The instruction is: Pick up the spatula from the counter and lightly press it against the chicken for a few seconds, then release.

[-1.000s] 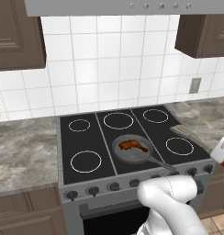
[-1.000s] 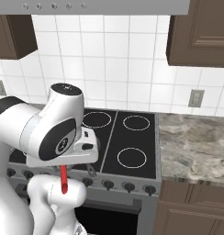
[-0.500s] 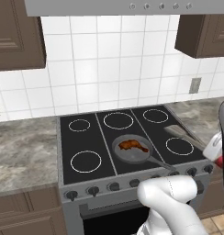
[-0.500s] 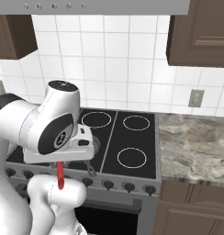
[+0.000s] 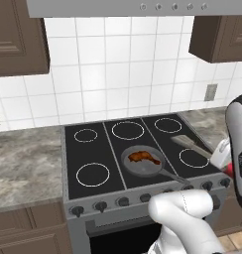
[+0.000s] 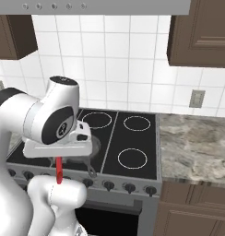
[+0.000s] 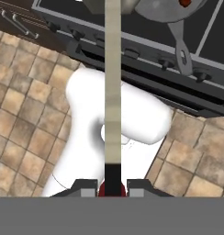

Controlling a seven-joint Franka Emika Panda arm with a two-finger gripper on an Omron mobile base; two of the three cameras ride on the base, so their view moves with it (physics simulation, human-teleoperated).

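Item, spatula: lifted off the tabletop and in my grip, so I judge the pick-up done; the fingers are drawn narrow on its red grip, and in the hand view the pale shaft runs straight up from between them toward the stove. Item, spatula position: in the left base view the blade hangs over the right side of the stove top, between the two right-hand burner rings, apart from the pan and not touching it; in the right base view the red handle end pokes down below the hand. Item, chicken: lying in the pan on the front middle burner, untouched as far as I can see; the pan's rim and handle also show near the top of the hand view. Item, work outstanding: bring the blade across over the chicken, lower it for a light press, hold for a few seconds, then release. Item, change against a second ago: the blade has shifted slightly toward the pan, the white arm has swung further into the right edge of the left base view, the red handle end sits a little higher in the right base view; pan and chicken unchanged
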